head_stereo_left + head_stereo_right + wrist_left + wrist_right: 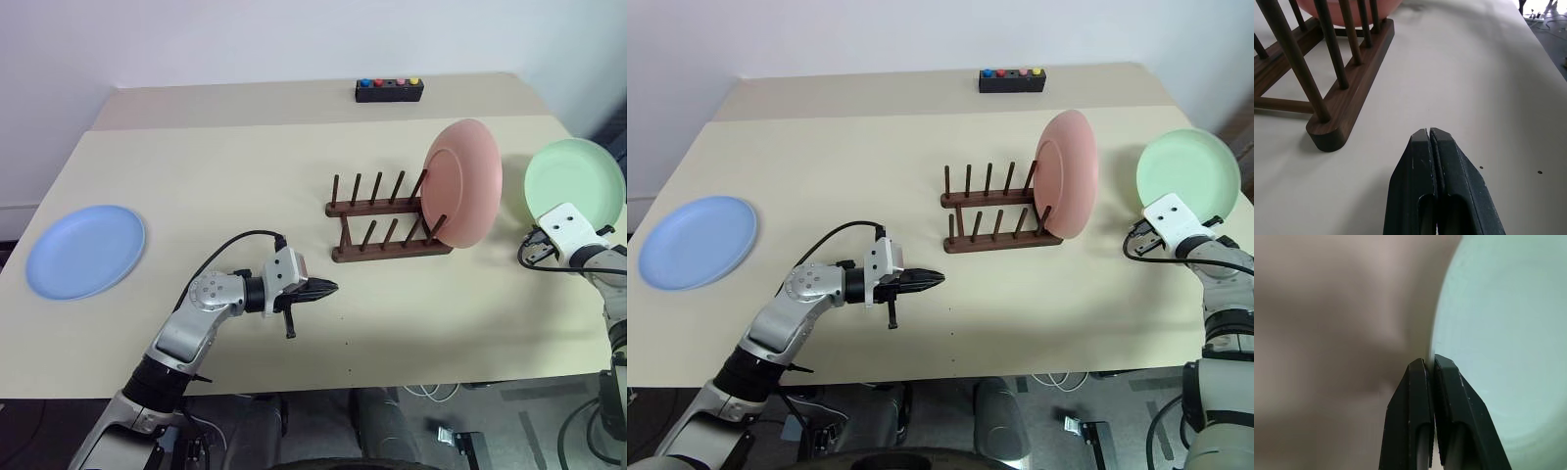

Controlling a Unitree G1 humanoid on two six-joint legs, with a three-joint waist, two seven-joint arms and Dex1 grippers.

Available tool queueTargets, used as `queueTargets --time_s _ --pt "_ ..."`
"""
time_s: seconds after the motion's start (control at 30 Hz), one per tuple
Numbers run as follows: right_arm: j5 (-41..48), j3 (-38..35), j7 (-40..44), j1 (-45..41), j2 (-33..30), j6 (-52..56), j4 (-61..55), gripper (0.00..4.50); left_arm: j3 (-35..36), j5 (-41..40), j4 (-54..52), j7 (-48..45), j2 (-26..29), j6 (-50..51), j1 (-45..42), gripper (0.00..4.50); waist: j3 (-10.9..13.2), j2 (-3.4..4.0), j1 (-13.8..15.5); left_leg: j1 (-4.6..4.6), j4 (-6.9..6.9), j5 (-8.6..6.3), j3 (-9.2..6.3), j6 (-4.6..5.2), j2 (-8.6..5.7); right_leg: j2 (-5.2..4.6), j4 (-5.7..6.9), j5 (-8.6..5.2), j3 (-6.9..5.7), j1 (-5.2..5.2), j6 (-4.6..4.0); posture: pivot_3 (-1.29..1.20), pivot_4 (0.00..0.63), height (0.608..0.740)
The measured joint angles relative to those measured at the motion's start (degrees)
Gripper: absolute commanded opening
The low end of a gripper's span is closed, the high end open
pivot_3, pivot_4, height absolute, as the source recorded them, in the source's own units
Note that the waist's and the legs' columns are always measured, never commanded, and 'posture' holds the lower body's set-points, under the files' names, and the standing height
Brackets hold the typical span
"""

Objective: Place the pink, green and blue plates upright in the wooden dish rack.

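- The rack (pixel 387 220) stands on the table (pixel 245 166), past the middle toward the robot's right.
- The pink plate (pixel 462 183) stands upright in the rack's right end slot, held between pegs, leaning a little.
- The green plate (pixel 573 183) is right of the rack, well apart from the pink plate, tilted up with its face toward the camera.
- The right gripper (pixel 1429 363) is at the green plate's near edge; in the right wrist view its two black fingers are pressed together on the plate's rim.
- The blue plate (pixel 85 250) lies flat on the table, far left of the rack, near the table's left edge.
- The left gripper (pixel 331 288) hovers over bare table just in front of the rack's left end, pointing right; its fingers are closed together with nothing between them.
- A black box (pixel 389 90) with coloured buttons sits behind the rack, near the table's far edge.
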Motion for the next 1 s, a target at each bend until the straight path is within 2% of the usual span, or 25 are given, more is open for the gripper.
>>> queueTargets --time_s 0.17,0.27,0.4,0.67,0.8,1.0 --pt "-2.0 -0.1 -3.6 4.3 -2.1 -2.7 -6.8 0.03 0.0 0.0 0.0 -0.1 0.1 0.0 0.0 0.0 0.0 0.13 0.0 -0.03 0.0 0.0 0.01 0.0 -0.02 -0.01 0.01 0.0 0.03 -0.05 0.01 0.0 0.15 0.74" --pt "-0.1 -4.4 -4.6 5.3 -4.9 -2.2 -17.4 0.03 0.0 0.0 0.0 -0.2 0.1 0.0 -0.1 0.0 0.1 0.38 -0.2 -0.03 -0.02 0.0 0.07 0.0 -0.02 0.0 0.08 0.0 0.11 -0.13 0.02 0.0 0.15 0.74" --pt "5.1 -10.2 -3.5 5.2 -6.8 0.9 -33.2 0.03 0.0 0.0 0.0 -0.2 0.0 0.0 -0.1 0.0 0.1 0.33 0.0 -0.02 -0.01 0.0 0.05 0.01 0.01 0.03 0.08 0.0 0.1 -0.11 0.02 0.0 0.15 0.74" --pt "27.7 -10.3 11.1 3.4 -4.7 16.2 -66.6 0.03 -0.1 0.0 0.7 -0.7 -0.4 -0.1 -0.4 0.0 0.1 0.3 0.2 -0.09 0.02 -0.01 -0.01 0.01 0.01 0.01 0.07 0.0 0.06 -0.11 0.02 0.0 0.15 0.74" --pt "39.1 -9.5 14.8 3.5 -1.6 25.7 -76.0 0.03 0.6 -0.4 0.6 -0.7 -0.6 -0.3 -0.2 0.0 0.1 0.27 0.5 -0.13 0.07 -0.01 -0.03 0.02 0.01 0.0 0.06 0.0 0.04 -0.11 0.02 0.0 0.15 0.74" --pt "55.6 -9.3 16.7 6.2 3.3 39.0 -84.0 0.03 4.9 -4.1 -1.6 0.2 -1.0 -0.2 0.0 0.0 0.1 0.26 0.5 -0.14 0.05 -0.01 -0.08 0.02 0.02 0.0 0.07 0.0 0.01 -0.13 0.01 0.0 0.15 0.74"
